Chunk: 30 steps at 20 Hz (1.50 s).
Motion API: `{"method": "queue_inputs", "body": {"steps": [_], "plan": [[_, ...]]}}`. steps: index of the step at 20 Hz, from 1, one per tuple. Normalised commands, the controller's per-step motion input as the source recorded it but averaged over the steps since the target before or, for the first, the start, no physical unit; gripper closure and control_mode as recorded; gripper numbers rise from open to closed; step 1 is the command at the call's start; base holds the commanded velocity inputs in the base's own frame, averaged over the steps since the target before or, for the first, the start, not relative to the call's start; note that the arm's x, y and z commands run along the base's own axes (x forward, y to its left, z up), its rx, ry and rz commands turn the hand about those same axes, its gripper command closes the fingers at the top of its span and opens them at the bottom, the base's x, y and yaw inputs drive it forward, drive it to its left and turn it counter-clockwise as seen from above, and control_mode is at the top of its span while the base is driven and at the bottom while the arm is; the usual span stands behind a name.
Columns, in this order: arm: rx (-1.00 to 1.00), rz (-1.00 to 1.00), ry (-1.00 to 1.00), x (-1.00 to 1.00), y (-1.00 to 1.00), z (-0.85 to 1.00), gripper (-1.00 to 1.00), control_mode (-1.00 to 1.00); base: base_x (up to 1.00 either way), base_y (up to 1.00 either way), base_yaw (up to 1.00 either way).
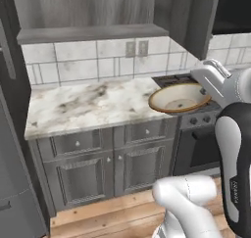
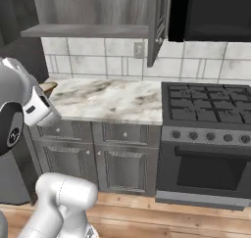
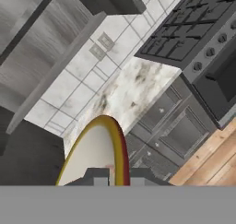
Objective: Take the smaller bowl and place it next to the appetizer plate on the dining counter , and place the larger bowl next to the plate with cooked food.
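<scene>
1. I have the smaller bowl [image 1: 179,98] in the air, held by the arm in front of the stove [image 2: 208,109], just beside the right end of the marble-topped counter [image 1: 93,107]. In the left base view it sits nearly level and hides part of the burners.
2. Pincer [image 3: 114,174] is closed on the bowl's rim: in the hand view the two tips sit either side of the brown edge, with the plain cream inside to the left of it.
3. Handling, my read: rigid glazed ceramic, light, but slick and chip-prone. A rim pinch on one side leaves the rest of the bowl cantilevered, so it may pivot or slip if I swing fast.
4. The grip point is fine for carrying. I'd keep the wrist steady and the bowl level, and set it down flat on its base.
5. The appetizer plate and dining counter are out of frame here, so the carry is early; the larger bowl is not yet handled.
</scene>
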Motion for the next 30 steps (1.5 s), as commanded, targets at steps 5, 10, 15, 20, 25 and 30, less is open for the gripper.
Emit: {"method": "queue_inputs", "body": {"steps": [5,10,15,20,25,30], "plan": [[0.0,0.0,0.0,0.0,0.0,0.0,1.0,1.0,-0.99,0.4,0.0],[0.0,0.0,0.0,0.0,0.0,0.0,1.0,1.0,-0.82,0.68,0.0],[0.0,0.0,0.0,0.0,0.0,0.0,1.0,1.0,-0.63,0.9,0.0],[0.0,0.0,0.0,0.0,0.0,0.0,1.0,1.0,-0.12,1.0,0.0],[0.0,0.0,0.0,0.0,0.0,0.0,1.0,1.0,-0.01,1.0,0.0],[0.0,0.0,0.0,0.0,0.0,0.0,1.0,1.0,-0.37,1.0,0.0]]}}
